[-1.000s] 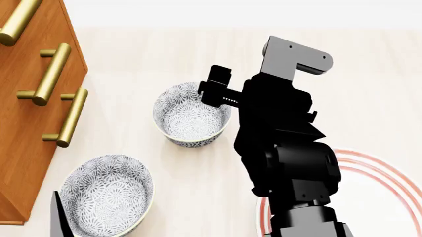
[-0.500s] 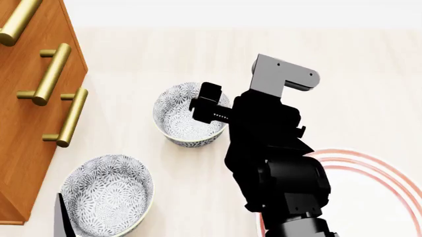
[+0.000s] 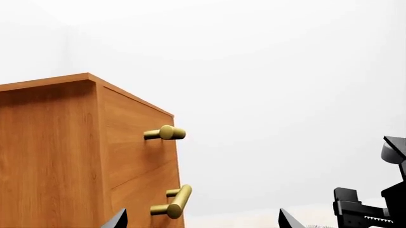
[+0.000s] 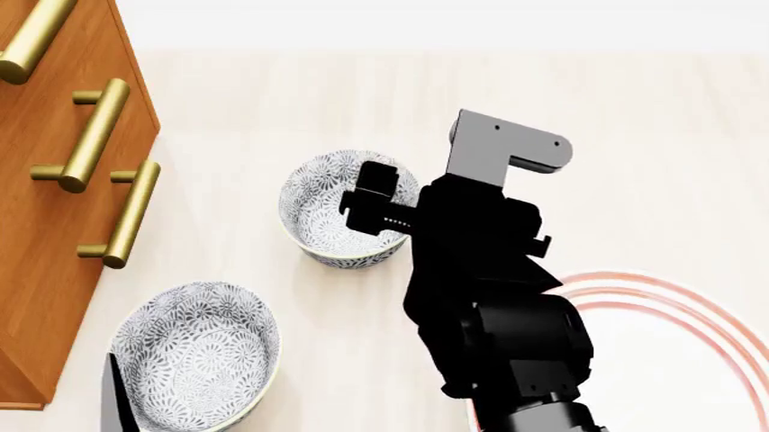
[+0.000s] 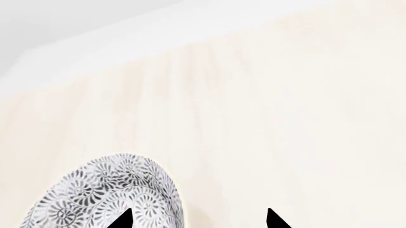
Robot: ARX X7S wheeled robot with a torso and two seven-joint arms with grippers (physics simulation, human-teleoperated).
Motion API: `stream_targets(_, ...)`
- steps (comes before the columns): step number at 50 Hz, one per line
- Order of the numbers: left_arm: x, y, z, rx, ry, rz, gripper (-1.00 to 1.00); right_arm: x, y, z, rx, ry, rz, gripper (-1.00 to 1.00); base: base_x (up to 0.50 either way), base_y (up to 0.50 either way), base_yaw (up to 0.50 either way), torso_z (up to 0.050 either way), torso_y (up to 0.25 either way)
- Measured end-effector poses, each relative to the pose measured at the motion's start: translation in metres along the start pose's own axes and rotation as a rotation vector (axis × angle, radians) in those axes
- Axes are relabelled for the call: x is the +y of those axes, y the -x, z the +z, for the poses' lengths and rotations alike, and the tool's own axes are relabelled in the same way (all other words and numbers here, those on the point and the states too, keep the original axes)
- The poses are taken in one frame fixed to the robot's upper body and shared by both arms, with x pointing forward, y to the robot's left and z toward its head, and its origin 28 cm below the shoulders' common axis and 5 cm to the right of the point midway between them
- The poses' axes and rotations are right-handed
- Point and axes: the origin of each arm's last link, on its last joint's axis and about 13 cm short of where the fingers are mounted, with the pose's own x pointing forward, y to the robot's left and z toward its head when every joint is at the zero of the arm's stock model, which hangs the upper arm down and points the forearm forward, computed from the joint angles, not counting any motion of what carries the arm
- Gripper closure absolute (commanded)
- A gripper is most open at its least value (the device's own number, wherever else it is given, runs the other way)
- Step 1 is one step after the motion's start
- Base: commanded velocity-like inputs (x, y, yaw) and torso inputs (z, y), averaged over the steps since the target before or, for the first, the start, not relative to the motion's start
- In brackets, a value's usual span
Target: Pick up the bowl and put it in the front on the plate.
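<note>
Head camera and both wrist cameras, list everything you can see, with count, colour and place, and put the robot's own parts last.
Bowls: two, white with grey-blue flowers; far bowl mid-table under the right gripper, near bowl at lower left by the cabinet.
Plate: one, white with red rings, lower right, partly hidden by the arm.
Cabinet: one, orange-brown wood, left edge.
Handles: brass bars on the cabinet front.
Table: pale wood, under everything.
Right gripper: black, over the far bowl's rim, fingers apart.
Left gripper: black finger tips only, apart.
</note>
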Motion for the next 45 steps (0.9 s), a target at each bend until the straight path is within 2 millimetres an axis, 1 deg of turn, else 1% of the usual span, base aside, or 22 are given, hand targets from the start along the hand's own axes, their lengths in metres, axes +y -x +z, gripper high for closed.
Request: stream_targets(45,0.0,0.001,-0.001,0.009,0.005,-0.004,-1.0,0.006,0.004,-0.013,0.018,0.017,0.031,-1.0,0.0,0.0,0.0,0.0,0.0)
